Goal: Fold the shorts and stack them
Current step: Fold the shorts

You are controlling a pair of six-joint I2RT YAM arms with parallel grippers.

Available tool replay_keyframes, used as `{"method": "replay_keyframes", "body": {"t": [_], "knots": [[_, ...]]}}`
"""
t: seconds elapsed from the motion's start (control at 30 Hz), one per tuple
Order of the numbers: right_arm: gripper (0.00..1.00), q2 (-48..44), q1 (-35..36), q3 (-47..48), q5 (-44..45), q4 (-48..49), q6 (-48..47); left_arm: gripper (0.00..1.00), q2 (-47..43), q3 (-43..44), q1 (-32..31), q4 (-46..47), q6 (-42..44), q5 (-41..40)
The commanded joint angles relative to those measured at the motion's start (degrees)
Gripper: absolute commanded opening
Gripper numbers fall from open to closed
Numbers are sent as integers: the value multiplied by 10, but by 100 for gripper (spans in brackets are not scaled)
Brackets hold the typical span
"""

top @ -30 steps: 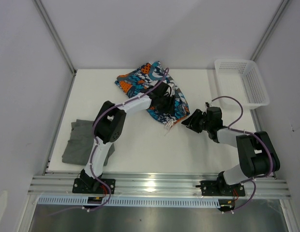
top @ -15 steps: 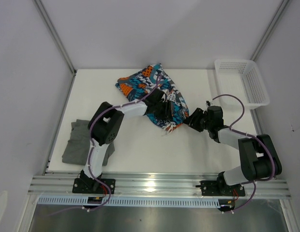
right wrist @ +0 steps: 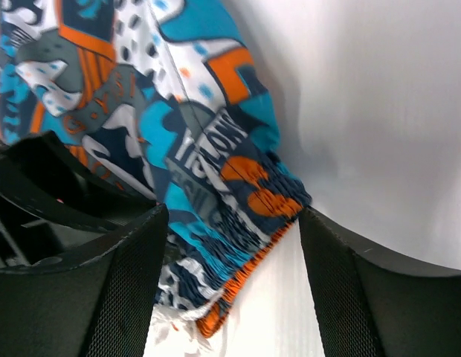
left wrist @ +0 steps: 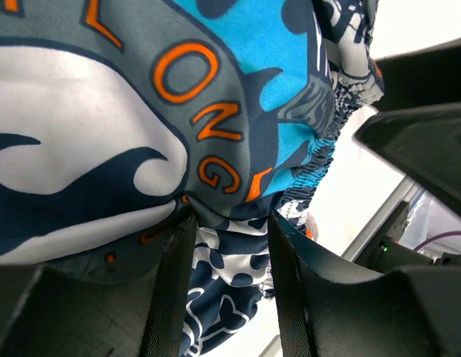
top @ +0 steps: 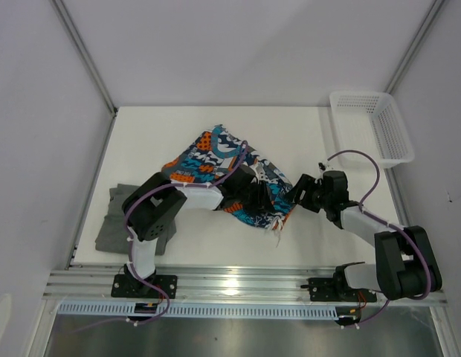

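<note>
The patterned shorts [top: 216,155] lie in a rumpled heap around the middle of the white table [top: 163,130]. They spread from the far left down toward the near right, and a bit of white drawstring trails off the near end.

The left arm reaches across from the near left, and the left gripper [top: 264,202] is buried in the near-right part of that heap. From its wrist camera the gap is plain: the two black fingers [left wrist: 167,297] stand partly open, with a loose fold of the printed cloth between them. The fabric bulges above the fingertips, with orange lettering running over it.

The right gripper [top: 297,192] comes in from the right and meets the same end of the shorts, close to the left one. Its fingers [right wrist: 126,297] stand wide apart. The elastic waistband edge — teal, navy and orange — lies in the gap between them. I can see bare table beside the right-hand finger, so nothing is clamped there.

The dark grey shorts [top: 115,219] sit well apart at the near left edge of the table, partly folded, and the left arm's elbow hangs over their right side. A white mesh basket [top: 357,95] stands at the far right corner — away from both grippers.
</note>
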Motion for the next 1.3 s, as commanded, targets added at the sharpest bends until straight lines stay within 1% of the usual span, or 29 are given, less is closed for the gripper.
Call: {"method": "replay_keyframes", "body": {"t": [0.0, 0.13, 0.3, 0.4, 0.53, 0.63, 0.77, 1.03, 1.27], "knots": [[73, -1, -5, -7, -4, -17, -28, 48, -9, 1, 1, -34, -12, -34], [74, -2, -5, -31, -20, 10, -14, 48, -13, -5, 1, -31, -14, -39], [74, 5, -9, -37, -18, 17, -6, 49, -17, -11, 3, -30, -12, -44], [75, 6, -14, -45, -16, 43, -3, 49, -13, -11, 4, -25, -9, -34], [75, 59, -20, -38, -48, 97, 8, 49, -6, -11, 4, -16, -10, -26], [75, 85, -20, -34, -56, 123, 15, 49, -8, -19, 4, -10, -8, -21], [75, 110, -18, -26, -66, 128, 18, 49, -13, -28, 5, -6, -2, -19], [75, 136, -13, -33, -105, 153, 30, 48, 0, -32, 5, 49, -12, 27], [74, 156, -16, -64, -155, 193, 46, 48, 3, -45, 5, 85, -21, 38]]}}
